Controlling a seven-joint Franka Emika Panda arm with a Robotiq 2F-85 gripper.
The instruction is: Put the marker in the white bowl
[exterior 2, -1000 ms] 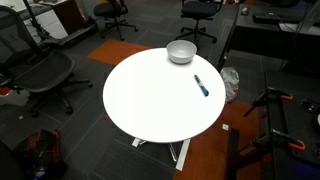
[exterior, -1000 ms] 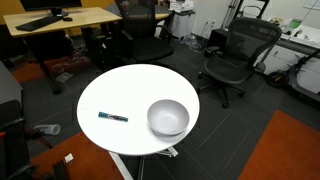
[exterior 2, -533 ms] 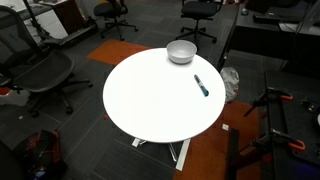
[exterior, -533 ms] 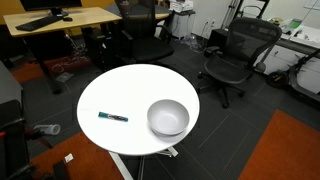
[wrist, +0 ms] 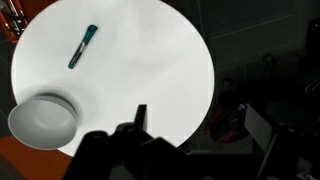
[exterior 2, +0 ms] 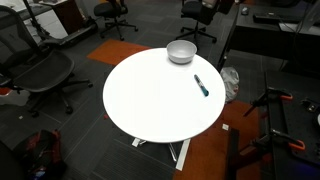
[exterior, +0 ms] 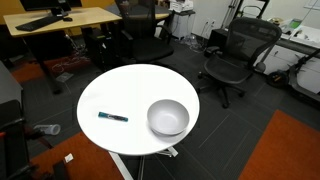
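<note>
The marker [exterior: 112, 117], a slim dark stick with a teal part, lies flat on the round white table [exterior: 130, 88], apart from the white bowl [exterior: 168, 118]. Both also show in an exterior view, the marker [exterior 2: 201, 85] near the table edge and the bowl [exterior 2: 181, 51] at the far rim. In the wrist view the marker [wrist: 83, 46] is at the upper left and the empty bowl [wrist: 42, 120] at the lower left. My gripper [wrist: 200, 125] hangs high above the table's edge, its fingers wide apart and empty. It is out of view in one exterior view and just shows at the top edge of the other.
Black office chairs [exterior: 236, 55] [exterior 2: 40, 72] stand around the table. A wooden desk [exterior: 60, 20] is behind it. Orange carpet [exterior: 285, 150] lies to one side. A dark stand [exterior 2: 275, 120] is next to the table.
</note>
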